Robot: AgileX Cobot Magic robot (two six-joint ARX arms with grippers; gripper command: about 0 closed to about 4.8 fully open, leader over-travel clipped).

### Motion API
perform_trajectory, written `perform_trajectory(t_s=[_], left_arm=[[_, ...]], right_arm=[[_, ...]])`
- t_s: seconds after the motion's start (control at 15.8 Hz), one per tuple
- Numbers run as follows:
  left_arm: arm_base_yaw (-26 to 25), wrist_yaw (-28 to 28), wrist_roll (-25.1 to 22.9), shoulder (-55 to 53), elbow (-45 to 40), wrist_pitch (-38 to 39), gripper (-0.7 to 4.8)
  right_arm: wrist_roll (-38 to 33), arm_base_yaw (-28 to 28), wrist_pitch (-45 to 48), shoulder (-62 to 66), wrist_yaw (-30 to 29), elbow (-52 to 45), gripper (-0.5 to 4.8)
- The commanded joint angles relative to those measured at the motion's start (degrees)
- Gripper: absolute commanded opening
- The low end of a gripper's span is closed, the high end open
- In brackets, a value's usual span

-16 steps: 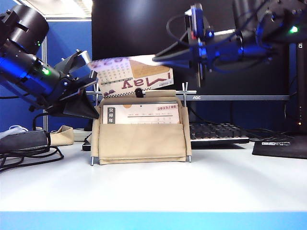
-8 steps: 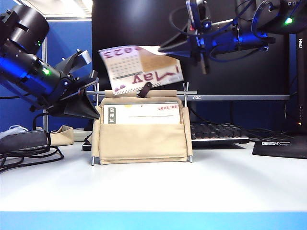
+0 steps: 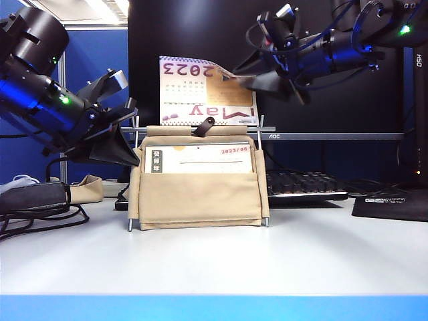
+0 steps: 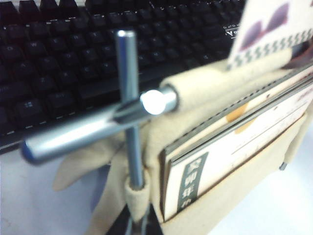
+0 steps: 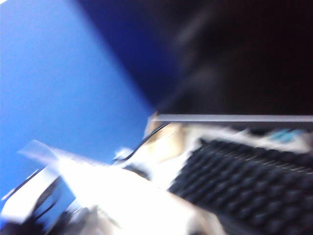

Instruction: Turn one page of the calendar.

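The calendar [image 3: 197,194], beige canvas on a silver rod frame, stands mid-table with a card marked 2023/06 [image 3: 200,159] showing in front. The page [image 3: 200,90] stands almost upright above its top, its "2023" and "May" upside down. My right gripper [image 3: 244,73] is at the page's upper right corner. The right wrist view is blurred, with the white page [image 5: 122,196] filling the space by the jaws, so their state is unclear. My left gripper [image 3: 130,144] is shut on the calendar's left frame leg, and its dark fingers [image 4: 156,225] flank the canvas-sleeved rod [image 4: 128,98].
A black monitor [image 3: 200,33] rises right behind the calendar, with a black keyboard [image 3: 304,184] under it. Cables and a grey box [image 3: 33,200] lie at the left. A black stand base [image 3: 394,204] sits at the right.
The page has swung from a raised slant to standing almost upright over the calendar's top. The right gripper has turned at the wrist and shifted a little right. The left arm has kept still.
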State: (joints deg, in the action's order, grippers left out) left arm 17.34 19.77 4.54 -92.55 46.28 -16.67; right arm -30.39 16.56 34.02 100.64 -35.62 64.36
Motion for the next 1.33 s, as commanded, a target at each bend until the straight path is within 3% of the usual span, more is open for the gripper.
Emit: perform_trajectory(t_s=[0.06, 0.44, 0.63, 0.7, 0.76, 1.01, 1.07, 1.14, 1.2, 1.33], left_arm=[[0.0, 0.0, -1.3, -0.2, 0.0, 2.7, -0.06], [0.0, 1.1, -1.1, -0.2, 0.0, 2.9, -0.06], [0.0, 1.1, -1.1, -0.2, 0.0, 4.5, -0.06], [0.0, 1.1, -1.1, -0.2, 0.0, 5.2, -0.05], [0.0, 1.6, -1.1, 0.1, 0.0, 5.8, -0.06], [0.0, 1.5, -1.4, 4.6, 0.0, 10.3, -0.05], [0.0, 0.1, -1.4, 6.2, 0.0, 11.2, 0.39], [0.0, -1.1, -1.6, 7.8, 0.0, 12.2, 2.22], [0.0, -3.8, -1.1, 9.8, 0.0, 14.2, 4.71], [0.0, -5.2, -1.1, 11.5, 0.0, 19.2, 4.79]], right_arm=[[0.5, -1.0, 1.8, 0.2, 4.0, 1.3, 2.03], [0.6, -1.8, 3.2, 0.9, 4.0, 3.4, 2.03], [0.6, -3.1, 3.5, 0.8, 0.2, 3.4, 2.02], [0.7, -3.2, 3.7, 0.1, -0.5, 3.3, 1.66], [3.5, -3.7, 3.9, -3.0, 0.1, 3.3, 1.06], [12.6, -4.0, -4.5, -16.3, -0.3, 3.3, 1.05], [15.5, -4.0, -8.0, -19.5, -0.3, 3.3, 1.05], [17.8, -3.9, -11.9, -22.6, -0.3, 3.3, 1.06], [21.4, -3.9, -19.8, -27.5, -0.4, 3.2, 1.22], [26.9, -3.9, -29.3, -31.7, -0.2, 3.2, 1.48]])
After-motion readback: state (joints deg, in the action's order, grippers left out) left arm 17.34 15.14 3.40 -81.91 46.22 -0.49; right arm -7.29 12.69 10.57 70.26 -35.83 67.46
